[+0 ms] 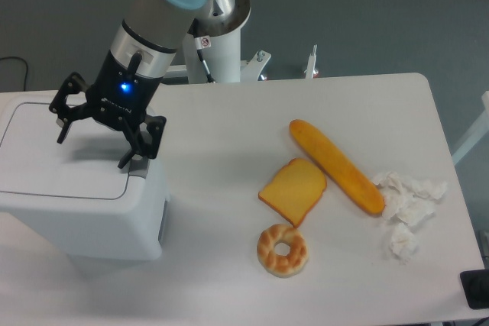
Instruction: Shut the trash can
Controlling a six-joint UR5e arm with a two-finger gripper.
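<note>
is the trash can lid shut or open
Shut: the lid lies flat on the trash can, no gap showing. The open tool hovers over it.

One trash can (76, 196), three breads (336, 166)

Trash can (84, 211) — large boxy white plastic bin, rounded corners — stands upright at table's left edge. Flat white lid lies down, flush on top; grey latch tab at its right rim.
</note>
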